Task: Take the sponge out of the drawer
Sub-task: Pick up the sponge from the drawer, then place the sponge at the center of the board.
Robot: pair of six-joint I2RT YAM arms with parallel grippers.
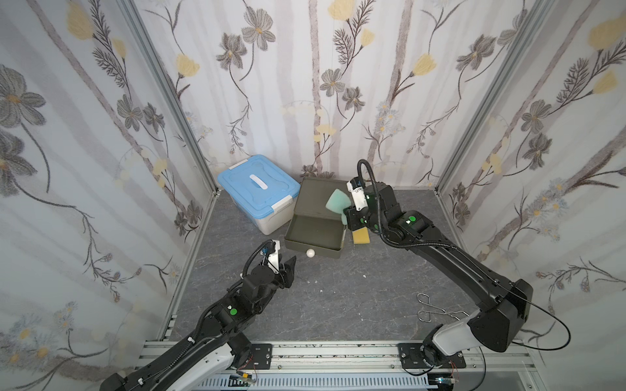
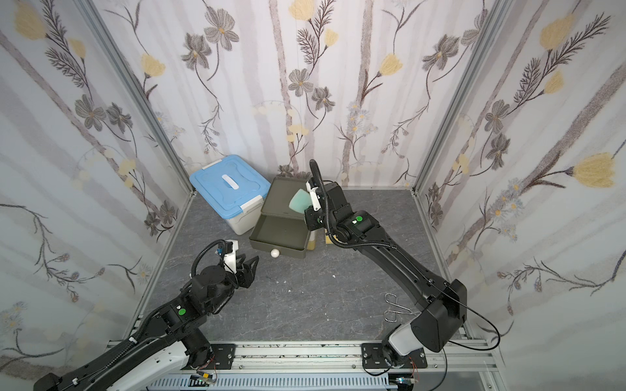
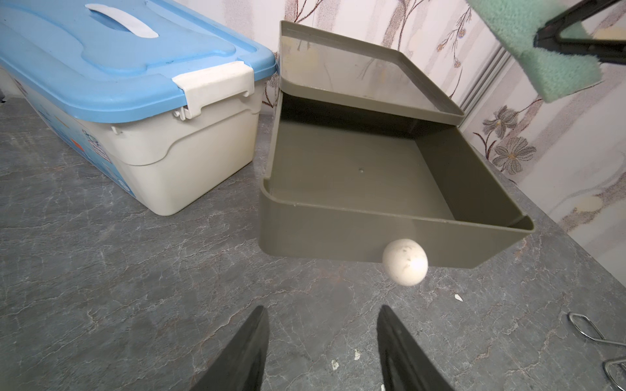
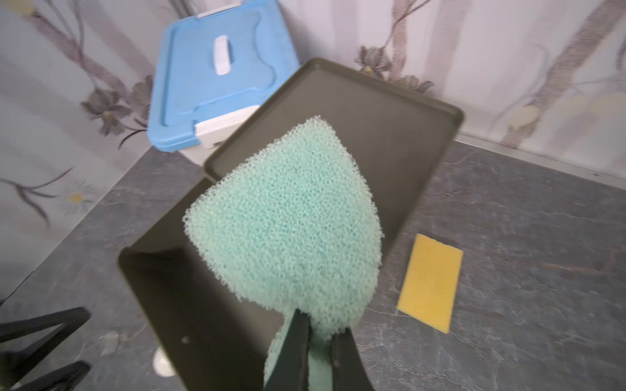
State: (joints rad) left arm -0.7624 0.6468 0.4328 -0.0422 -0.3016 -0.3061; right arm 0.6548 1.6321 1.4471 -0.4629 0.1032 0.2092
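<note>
Green sponge (image 4: 288, 220) held in the air above the drawer (image 3: 338, 233), clear of its walls, over the rear right corner where the drawer meets its casing; seen in both top views (image 1: 336, 199) (image 2: 298, 201). Coarse open-pored foam, pinched into a fan shape, wide end up and away from the wrist.

Right gripper (image 4: 320, 338) pressed together on the lower edge of the green sponge, with foam squeezed thin between the two black fingers. Arm reaches in from the drawer's right side.

Drawer olive green, pulled out forward from its casing (image 1: 316, 198), round white knob (image 3: 404, 261) on the front wall. Casing top is a shallow tray of the same colour, behind the drawer.

Left gripper (image 3: 321, 308) low in front of the drawer, fingers spread and holding nothing, pointed at the knob but short of it; bare tabletop (image 3: 135, 287) shows between the tips and the knob.

Yellow sponge (image 4: 430, 281) flat on the tabletop just right of the drawer, partly under the right arm in a top view (image 1: 361, 237).

Blue-lidded storage box (image 1: 257, 189) just left of the drawer and casing, lid latched.

Wire tongs (image 1: 437, 309) on the tabletop well in front and to the right of the drawer
</note>
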